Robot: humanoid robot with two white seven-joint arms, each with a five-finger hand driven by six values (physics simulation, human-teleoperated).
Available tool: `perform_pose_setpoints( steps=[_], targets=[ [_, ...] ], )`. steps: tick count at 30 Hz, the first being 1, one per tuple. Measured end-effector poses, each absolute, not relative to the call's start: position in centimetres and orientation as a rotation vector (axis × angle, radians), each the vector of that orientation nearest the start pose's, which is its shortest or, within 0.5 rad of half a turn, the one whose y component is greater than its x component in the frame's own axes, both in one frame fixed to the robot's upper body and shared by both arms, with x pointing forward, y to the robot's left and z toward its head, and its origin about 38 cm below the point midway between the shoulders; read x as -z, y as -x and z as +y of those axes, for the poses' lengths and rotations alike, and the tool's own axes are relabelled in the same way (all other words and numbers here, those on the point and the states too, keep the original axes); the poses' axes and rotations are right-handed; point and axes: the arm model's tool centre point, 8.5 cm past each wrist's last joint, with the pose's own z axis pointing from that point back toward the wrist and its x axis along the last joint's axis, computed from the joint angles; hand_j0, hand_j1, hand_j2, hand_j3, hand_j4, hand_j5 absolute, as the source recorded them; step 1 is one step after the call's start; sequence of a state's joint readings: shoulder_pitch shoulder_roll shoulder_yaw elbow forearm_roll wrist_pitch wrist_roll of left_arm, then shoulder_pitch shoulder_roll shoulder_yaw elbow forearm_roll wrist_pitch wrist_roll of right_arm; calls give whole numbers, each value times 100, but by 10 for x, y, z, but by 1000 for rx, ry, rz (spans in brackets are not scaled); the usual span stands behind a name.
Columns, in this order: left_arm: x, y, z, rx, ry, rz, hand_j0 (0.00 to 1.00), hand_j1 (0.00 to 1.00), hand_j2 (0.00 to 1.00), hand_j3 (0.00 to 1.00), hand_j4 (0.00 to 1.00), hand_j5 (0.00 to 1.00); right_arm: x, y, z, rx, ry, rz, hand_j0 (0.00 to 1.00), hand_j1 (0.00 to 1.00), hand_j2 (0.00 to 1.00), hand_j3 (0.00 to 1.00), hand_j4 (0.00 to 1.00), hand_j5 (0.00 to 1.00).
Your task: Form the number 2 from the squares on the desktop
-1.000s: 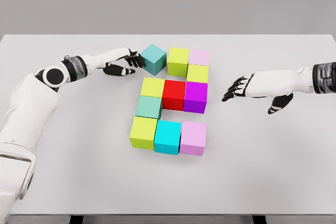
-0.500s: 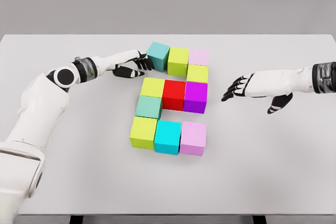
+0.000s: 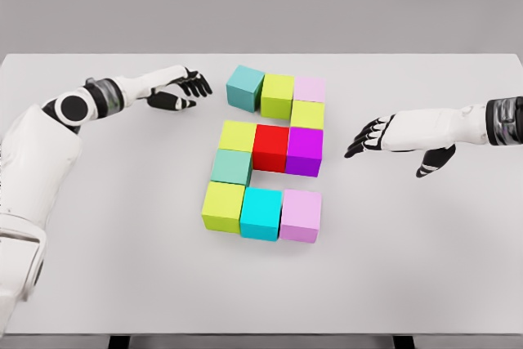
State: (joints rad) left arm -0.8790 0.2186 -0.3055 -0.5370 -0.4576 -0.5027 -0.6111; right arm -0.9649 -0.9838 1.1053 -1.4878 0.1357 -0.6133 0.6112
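Observation:
Coloured cubes on the white table (image 3: 122, 267) form a blocky 2. Its top row runs from a teal cube (image 3: 244, 87) through a lime cube (image 3: 277, 95) to a pale pink cube (image 3: 310, 89). Below come a lime cube (image 3: 307, 114), then a yellow (image 3: 238, 136), red (image 3: 270, 148) and purple cube (image 3: 304, 151), a green cube (image 3: 232, 167), and a bottom row of lime (image 3: 223, 206), cyan (image 3: 261, 212) and pink (image 3: 301, 215). My left hand (image 3: 184, 91) is open, just left of the teal cube and apart from it. My right hand (image 3: 377, 143) hovers open to the right of the purple cube.
My left hand pushed the teal cube right against the lime cube in the top row, then let go and drew back to the left. The right arm has stayed still.

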Motion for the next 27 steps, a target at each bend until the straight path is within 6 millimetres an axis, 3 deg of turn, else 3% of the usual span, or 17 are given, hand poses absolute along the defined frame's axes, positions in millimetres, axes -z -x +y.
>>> perform_pose_setpoints(
  steps=[10,27],
  targets=[
    [-136,-563,230,1401,-105,-1294,56,56,56,56,56,56,-228,-420,-298,-2299,148,-1206,100,100,100,100,100,100],
    [-133,-567,222,1388,-133,-1248,56,56,56,56,56,56,-230,-420,-299,-2297,154,-1209,100,100,100,100,100,100]
  ],
)
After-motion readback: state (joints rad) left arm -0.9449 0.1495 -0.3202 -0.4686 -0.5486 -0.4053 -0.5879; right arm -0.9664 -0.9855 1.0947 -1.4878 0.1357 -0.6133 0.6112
